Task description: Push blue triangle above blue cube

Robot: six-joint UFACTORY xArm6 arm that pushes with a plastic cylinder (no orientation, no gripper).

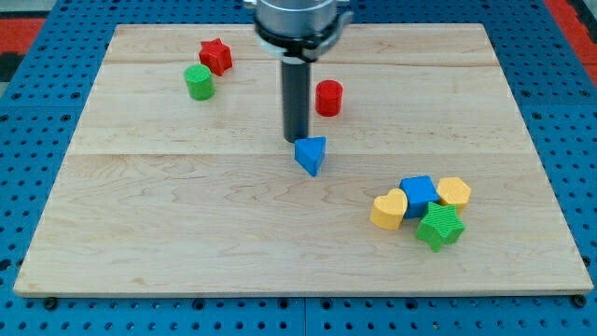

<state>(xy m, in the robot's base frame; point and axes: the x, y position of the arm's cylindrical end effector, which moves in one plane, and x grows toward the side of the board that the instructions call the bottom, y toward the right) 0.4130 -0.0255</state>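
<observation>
The blue triangle (312, 155) lies near the middle of the wooden board (187, 233). My tip (296, 140) stands just to its upper left, touching it or nearly so. The blue cube (419, 194) sits at the view's lower right, packed in a cluster with a yellow heart (389, 209) on its left, a yellow block (454, 192) on its right and a green star (439, 227) below it.
A red cylinder (328, 97) stands to the right of the rod. A red star (215, 55) and a green cylinder (199, 81) sit at the view's upper left. A blue pegboard surrounds the board.
</observation>
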